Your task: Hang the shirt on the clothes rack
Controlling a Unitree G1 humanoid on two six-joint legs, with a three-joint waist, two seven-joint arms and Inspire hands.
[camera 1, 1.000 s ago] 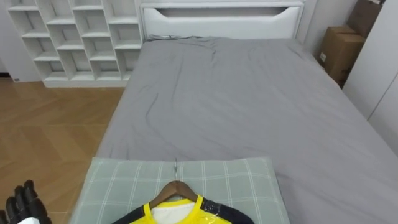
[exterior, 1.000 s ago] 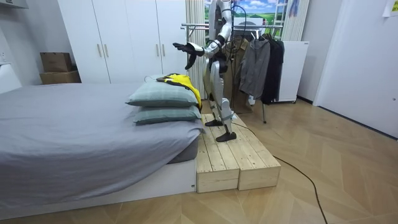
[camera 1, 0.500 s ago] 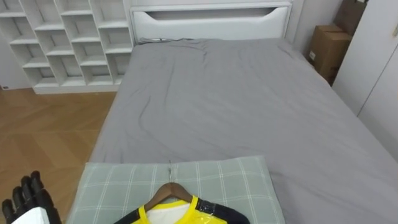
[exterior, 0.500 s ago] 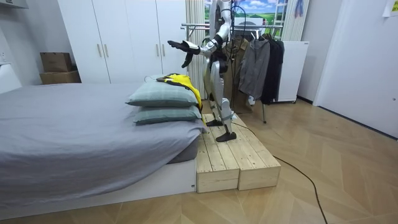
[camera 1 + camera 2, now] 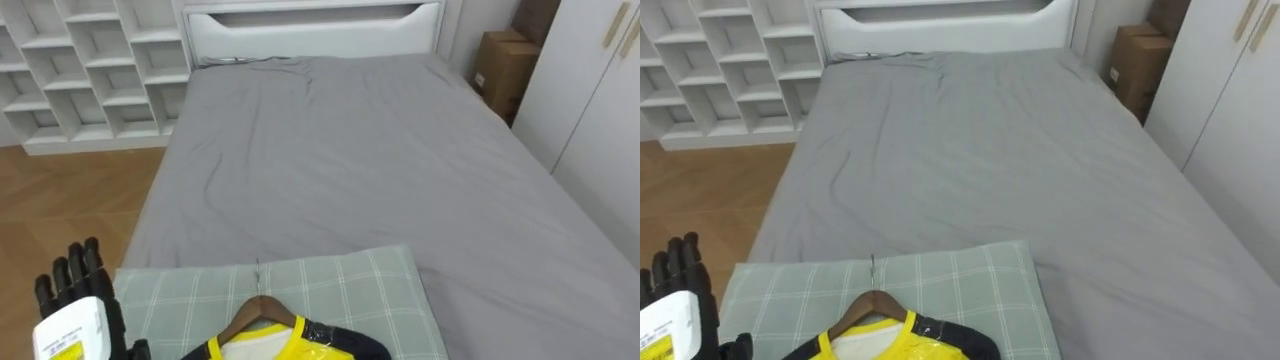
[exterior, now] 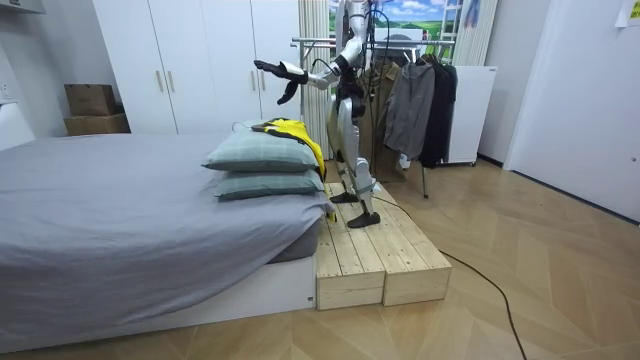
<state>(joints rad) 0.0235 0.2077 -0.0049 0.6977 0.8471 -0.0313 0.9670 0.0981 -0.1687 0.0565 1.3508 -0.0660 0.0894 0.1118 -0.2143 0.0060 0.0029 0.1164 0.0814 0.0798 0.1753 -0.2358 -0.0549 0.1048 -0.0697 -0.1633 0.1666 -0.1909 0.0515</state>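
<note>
Left hand: the left hand [image 5: 78, 285] is raised at the lower left, fingers straight and spread, holding nothing.
Shirt: the yellow shirt [image 5: 290, 345] lies on its wooden hanger [image 5: 262, 310] atop the checked pillow [image 5: 345, 285] at the foot of the bed [image 5: 350, 150].
Right hand: the right hand [image 6: 284, 92] hangs lower; its state cannot be told.
Rack: the clothes rack [image 6: 400, 42] waits behind the robot.
Progress: apparently barely begun; grasping, turning and hanging all remain.
Change: within a second the left hand has risen and reached farther over the bed; the head camera has swung right; the shirt has stayed put.
</note>
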